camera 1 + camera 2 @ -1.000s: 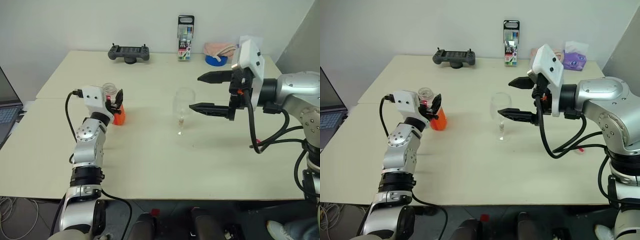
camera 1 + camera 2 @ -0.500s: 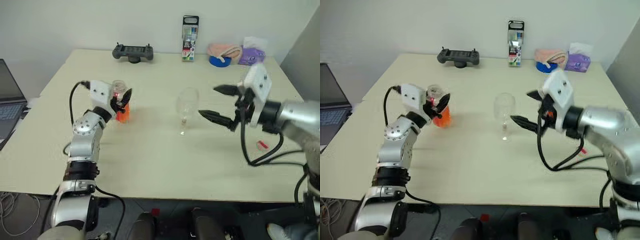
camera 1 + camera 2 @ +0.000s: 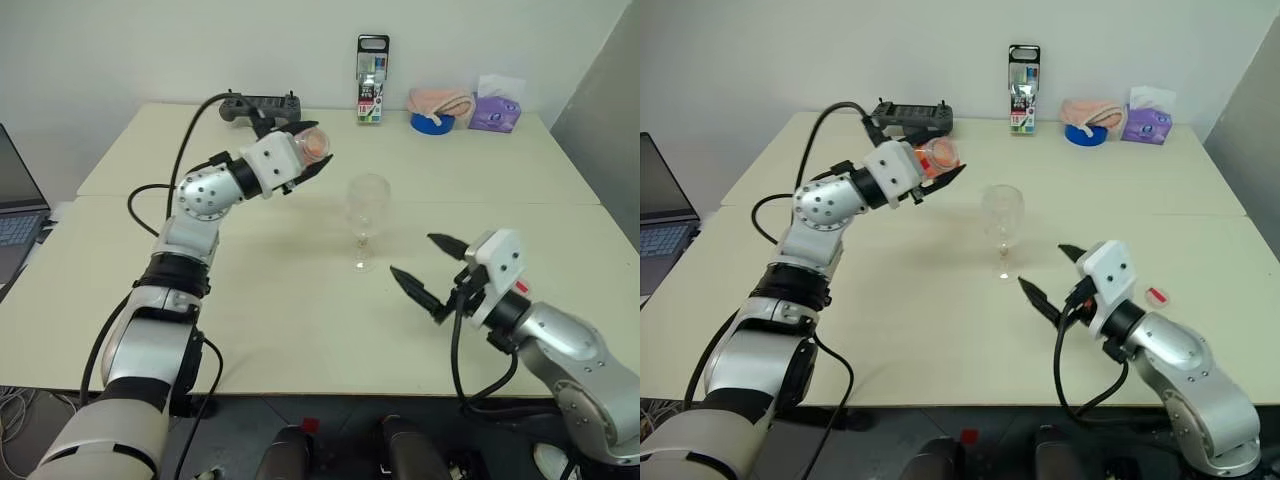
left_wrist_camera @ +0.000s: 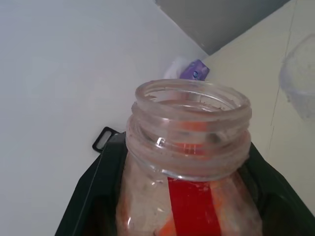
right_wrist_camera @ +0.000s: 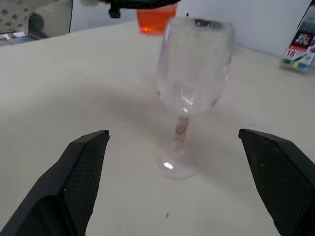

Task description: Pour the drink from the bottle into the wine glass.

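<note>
Left gripper (image 3: 305, 165): squeezing the open bottle (image 3: 308, 146), tipping it sideways.
Wine glass (image 3: 367, 205): standing on the table, just right of and below the bottle's mouth.
Right gripper (image 3: 428, 268): hanging wide open, holding nothing.

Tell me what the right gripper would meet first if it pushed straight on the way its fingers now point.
Most likely the wine glass. The right gripper is open, and in its wrist view the glass stands upright between the two fingers, ahead of them. Whether it would meet stem or bowl is unclear.
</note>
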You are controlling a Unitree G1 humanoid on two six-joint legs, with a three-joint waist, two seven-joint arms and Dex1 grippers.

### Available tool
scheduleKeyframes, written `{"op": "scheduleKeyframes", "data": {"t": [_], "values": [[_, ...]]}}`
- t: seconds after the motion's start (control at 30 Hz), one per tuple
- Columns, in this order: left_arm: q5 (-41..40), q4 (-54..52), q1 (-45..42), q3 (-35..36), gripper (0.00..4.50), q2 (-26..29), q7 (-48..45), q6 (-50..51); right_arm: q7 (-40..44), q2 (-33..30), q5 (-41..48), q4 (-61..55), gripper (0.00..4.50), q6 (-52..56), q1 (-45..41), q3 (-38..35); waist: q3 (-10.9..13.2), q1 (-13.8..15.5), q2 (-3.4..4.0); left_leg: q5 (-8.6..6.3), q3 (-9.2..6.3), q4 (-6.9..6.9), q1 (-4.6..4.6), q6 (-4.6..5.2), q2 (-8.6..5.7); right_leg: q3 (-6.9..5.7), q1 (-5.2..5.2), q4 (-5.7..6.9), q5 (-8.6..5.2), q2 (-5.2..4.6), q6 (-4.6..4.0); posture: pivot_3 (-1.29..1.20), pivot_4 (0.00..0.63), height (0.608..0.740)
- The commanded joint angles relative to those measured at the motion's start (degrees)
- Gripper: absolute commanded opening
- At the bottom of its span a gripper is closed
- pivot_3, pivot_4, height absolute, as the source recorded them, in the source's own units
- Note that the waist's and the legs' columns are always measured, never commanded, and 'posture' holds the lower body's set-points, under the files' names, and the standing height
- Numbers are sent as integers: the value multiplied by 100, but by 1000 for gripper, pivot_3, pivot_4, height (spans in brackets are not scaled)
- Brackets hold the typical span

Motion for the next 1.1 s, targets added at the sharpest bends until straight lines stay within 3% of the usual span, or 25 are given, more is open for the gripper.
{"op": "scheduleKeyframes", "data": {"t": [0.03,0.43,1.1], "values": [[144,401,-542,-44,2177,-211,220,-474,-137,42,-161,-84,4500,-207,-104,22,0,-9,0,0,0,3,-4,0,-3,0,0,-4,1,-3,1,0,150,740],[959,1370,-1117,-446,2177,-449,761,-1440,-245,94,-266,-124,4500,-147,-124,44,0,-55,0,-1,-1,6,-5,1,-6,-1,-1,0,2,-6,5,0,150,740],[1661,1697,-1447,-703,2177,-189,1574,-1678,-222,46,-247,15,4500,-42,-167,65,0,-55,0,-1,-1,15,-6,1,-8,0,0,6,4,-6,5,0,150,740]]}}
